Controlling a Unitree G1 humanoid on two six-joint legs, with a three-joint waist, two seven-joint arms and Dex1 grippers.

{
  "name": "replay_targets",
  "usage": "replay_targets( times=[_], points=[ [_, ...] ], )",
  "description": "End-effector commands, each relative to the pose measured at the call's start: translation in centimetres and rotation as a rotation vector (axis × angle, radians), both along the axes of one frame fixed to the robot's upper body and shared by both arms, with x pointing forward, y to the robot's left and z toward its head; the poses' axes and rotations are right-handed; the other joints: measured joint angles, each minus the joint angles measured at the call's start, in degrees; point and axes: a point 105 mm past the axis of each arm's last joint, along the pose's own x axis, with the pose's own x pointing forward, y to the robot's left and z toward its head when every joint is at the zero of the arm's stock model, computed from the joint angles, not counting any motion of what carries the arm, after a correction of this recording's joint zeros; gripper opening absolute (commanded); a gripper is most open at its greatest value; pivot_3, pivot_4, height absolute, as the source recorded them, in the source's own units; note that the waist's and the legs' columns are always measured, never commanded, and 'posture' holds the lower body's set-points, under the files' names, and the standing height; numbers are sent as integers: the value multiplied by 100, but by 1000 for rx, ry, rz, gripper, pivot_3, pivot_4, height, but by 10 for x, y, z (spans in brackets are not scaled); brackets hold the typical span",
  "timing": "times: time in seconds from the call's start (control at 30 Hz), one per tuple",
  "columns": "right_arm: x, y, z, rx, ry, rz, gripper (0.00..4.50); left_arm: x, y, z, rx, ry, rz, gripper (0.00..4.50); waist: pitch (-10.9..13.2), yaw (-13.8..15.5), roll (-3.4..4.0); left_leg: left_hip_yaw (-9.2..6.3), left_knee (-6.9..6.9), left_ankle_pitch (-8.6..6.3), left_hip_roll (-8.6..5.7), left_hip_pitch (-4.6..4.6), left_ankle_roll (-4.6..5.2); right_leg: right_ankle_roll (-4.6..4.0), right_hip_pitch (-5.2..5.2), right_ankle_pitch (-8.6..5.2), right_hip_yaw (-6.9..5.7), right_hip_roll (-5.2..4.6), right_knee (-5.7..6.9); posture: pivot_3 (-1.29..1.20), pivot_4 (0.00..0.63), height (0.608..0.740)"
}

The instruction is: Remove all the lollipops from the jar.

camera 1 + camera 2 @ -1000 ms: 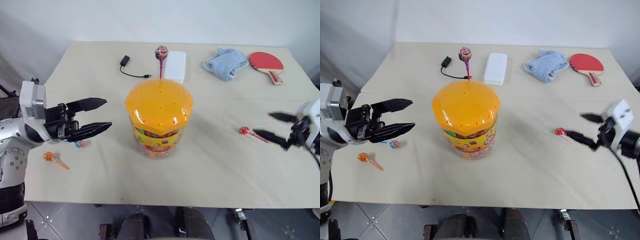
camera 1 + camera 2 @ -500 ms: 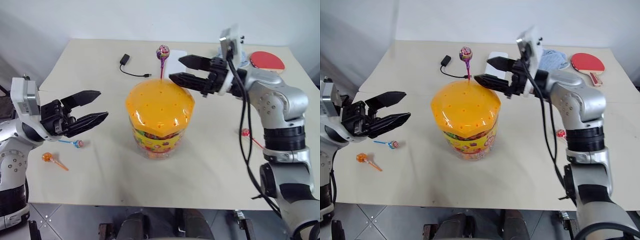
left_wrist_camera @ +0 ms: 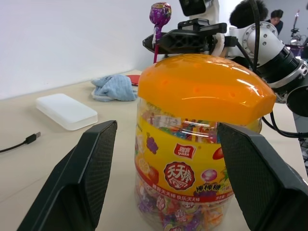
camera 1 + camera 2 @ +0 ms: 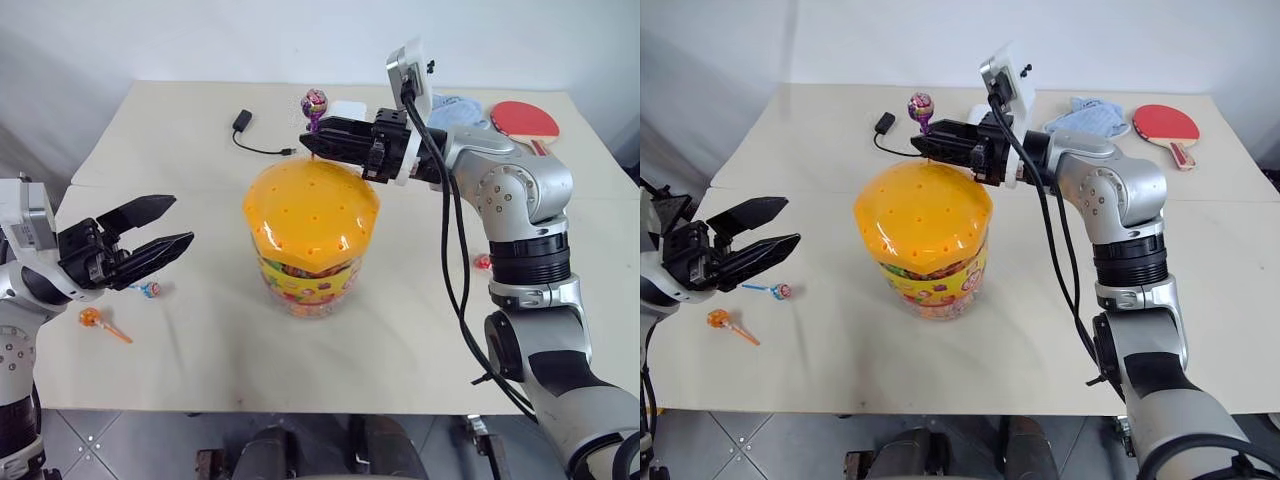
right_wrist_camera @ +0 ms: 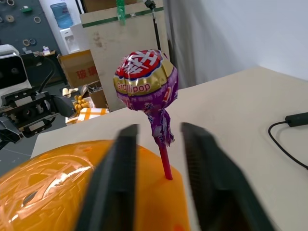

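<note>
Left eye view, biggest thing first: what do you see?

A pale table (image 4: 200, 130), and near its middle the jar (image 4: 312, 245), upright, clear and packed with sweets, with a yellow label band. Its orange lid (image 4: 310, 210) is on.

And the arms?

The left gripper (image 4: 184, 220) hangs above the table's left side, well apart from the jar and pointing towards it, its fingers spread wide with nothing between them. The right gripper (image 5: 156, 127) reaches in from the right over the far edge of the lid. In the right wrist view its two fingers stand on either side of a lollipop stick with a gap on each side, so they are not pressed on it.

Which lollipop?

The purple lollipop (image 4: 314, 102). It stands upright in a hole at the back of the lid, its wrapped head well above the dome.

What lies at the far side of the table?

A red paddle (image 4: 525, 118) at the far right, a blue cloth (image 4: 455, 105) beside it, then a white box (image 4: 347, 108) behind the right gripper, and a black plug with its cable (image 4: 241, 121) further left.

And the smallest things?

Three lollipops lie flat on the table: the orange lollipop (image 4: 93, 317) and the blue lollipop (image 4: 152, 289) below the left gripper, and the red lollipop (image 4: 483, 262) right of the jar.
</note>
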Motion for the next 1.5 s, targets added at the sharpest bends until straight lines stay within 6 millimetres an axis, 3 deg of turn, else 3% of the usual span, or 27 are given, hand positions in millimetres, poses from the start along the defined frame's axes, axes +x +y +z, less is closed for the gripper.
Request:
replay_targets(
  times=[0.03, 0.17, 0.23, 0.33, 0.5, 0.53, 0.57, 0.63, 0.7, 0.77, 0.83, 0.97, 1.13, 1.23, 1.37, 1.43, 1.5],
  points=[
    [-9, -2, 20, 60, -87, 42, 40, -4, -5, 10, -5, -57, -27, 3531, 0, -2, 0, 0, -1, 0, 0, -1, 0, 0, -1, 0, 0, 0, 0, 0, 150, 740],
    [-17, -28, 57, 283, -180, 82, 40, -1, -13, 15, -9, -77, -64, 3531, 0, 24, 0, 1, 0, 0, -2, -4, 0, 0, -3, 0, -1, 5, 0, 0, 150, 740],
    [-12, -47, 69, 350, -192, 30, 40, 1, -17, 17, -7, -84, -83, 3531, 0, 37, 0, 0, 0, 0, -7, -5, 1, 0, -3, 0, -4, 9, 1, 0, 150, 740],
    [0, -89, 73, 300, -206, -129, 40, 3, -25, 19, 21, -96, -122, 3531, 0, 56, -1, -3, 1, 2, -15, -6, 5, 2, -1, 1, -5, 5, 1, 0, 150, 740],
    [24, -179, 33, -72, -75, -518, 40, 0, -37, 12, 131, -98, -190, 3531, 1, 65, -2, -3, -2, -2, -23, -8, 14, 3, 4, 1, -5, -2, -14, 0, 150, 740],
    [26, -206, 18, -189, -29, -628, 40, -1, -39, 11, 140, -96, -202, 3531, 1, 49, -1, 0, -5, -2, -21, -8, 14, 3, 4, 1, -4, -2, -19, 0, 150, 740],
    [22, -236, -1, -307, 28, -721, 40, -2, -41, 10, 151, -93, -217, 3531, 1, 45, -1, 7, -7, -2, -18, -9, 14, 3, 3, 1, -3, -2, -24, 0, 150, 740],
    [11, -275, -30, -472, 141, -830, 40, -3, -42, 8, 163, -86, -235, 3531, 2, 50, -1, 12, -11, -3, -5, -8, 10, 3, 3, 1, -2, -1, -32, 0, 150, 740],
    [1, -292, -51, -537, 219, -863, 40, -3, -43, 3, 178, -76, -244, 3531, 7, 39, 8, 15, -12, -3, 2, -7, 7, 2, 2, 0, -2, 1, -32, 0, 150, 740],
    [-10, -318, -89, -697, 271, -914, 40, 1, -43, -4, 204, -74, -232, 3531, 9, 19, 12, 43, -8, -2, 6, 7, 6, 3, 1, 1, -2, 5, -22, 0, 150, 740],
    [-17, -328, -109, -794, 287, -918, 40, 2, -44, -8, 215, -71, -239, 3531, 9, 12, 13, 58, -7, 0, 8, 22, 4, 3, 2, 1, 0, 4, -12, 0, 150, 740],
    [-25, -335, -148, -831, 391, -910, 40, 2, -46, -13, 232, -42, -284, 3531, 16, 32, 30, 70, -1, 0, 9, 27, 3, 4, -3, 1, 9, 3, -1, 0, 150, 740],
    [-31, -339, -168, -856, 436, -913, 40, 5, -42, -13, 243, -32, -283, 3531, 16, 55, 30, 57, 1, 0, 9, 16, 3, 4, -4, 1, 12, 3, -8, 0, 150, 740],
    [-38, -340, -170, -847, 457, -906, 727, 5, -39, -11, 241, -21, -273, 3531, 16, 93, 30, 40, 4, 0, 8, 8, 3, 4, -1, 1, 12, 2, -14, 0, 150, 740],
    [-40, -343, -159, -808, 413, -911, 2134, 8, -31, -13, 237, 26, -226, 3531, 16, 105, 30, 38, 5, 0, 7, 7, 3, 4, 3, 1, 11, 2, -16, 0, 150, 740],
    [-40, -335, -136, -741, 254, -836, 2738, 14, -20, -18, 254, 70, -142, 3531, 17, 112, 32, 37, 5, 1, 7, 7, 3, 4, 2, 1, 11, 2, -15, 0, 150, 740],
    [-45, -312, -109, -588, 46, -688, 3418, 15, -11, -19, 256, 69, -102, 3531, 21, 125, 38, 39, 2, 0, 7, 8, 3, 4, 2, 1, 9, 6, -16, 0, 150, 740]
  ],
)
